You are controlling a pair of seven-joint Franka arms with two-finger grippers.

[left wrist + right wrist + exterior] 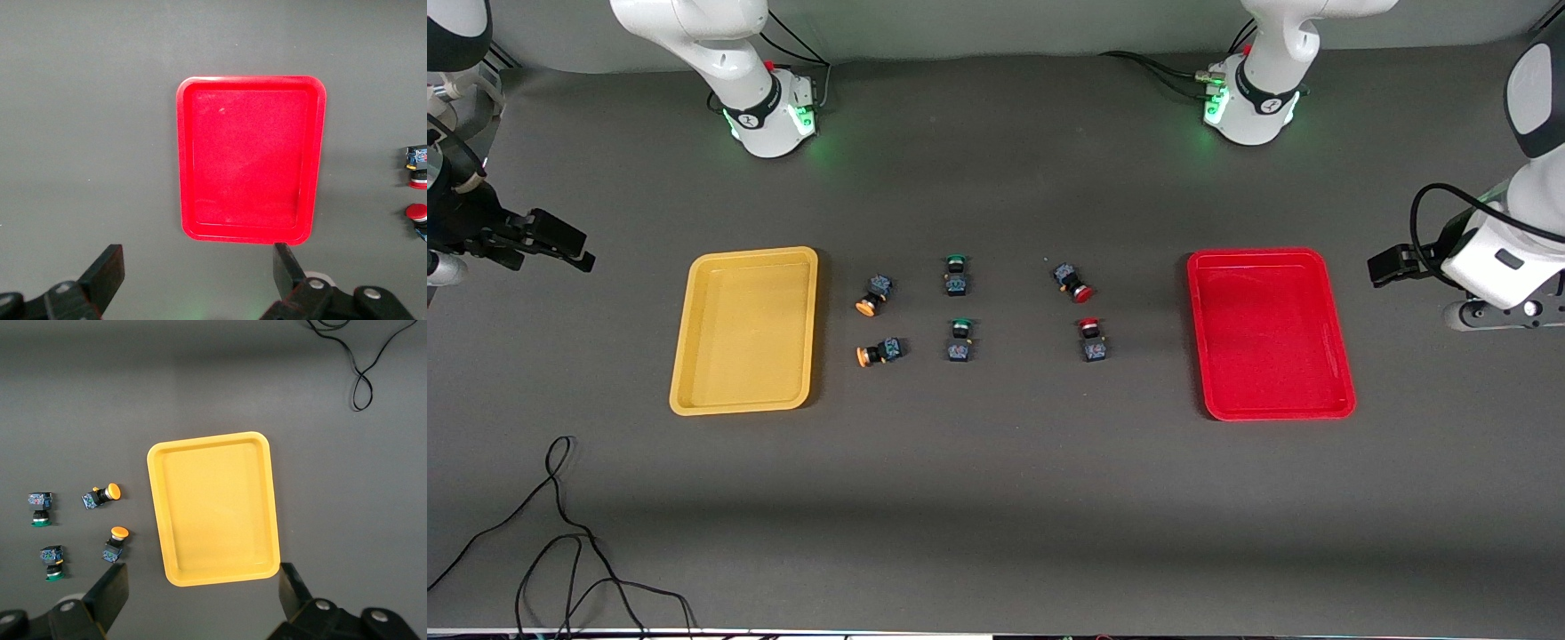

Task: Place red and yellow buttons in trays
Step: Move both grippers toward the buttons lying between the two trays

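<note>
1. The left arm rises from its base and bends down at the left arm's end of the table.
2. The left gripper [197, 283] hangs in the air, fingers spread wide apart, holding nothing.
3. The right gripper [203, 603] hangs at the right arm's end, fingers also spread wide, empty.

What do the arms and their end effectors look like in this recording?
Both arms are glossy white with dark grey joint bands, green lights glowing at the bases and black cables trailing. The left end effector and right end effector each have two black, wedge-shaped fingers with silver screws.
</note>
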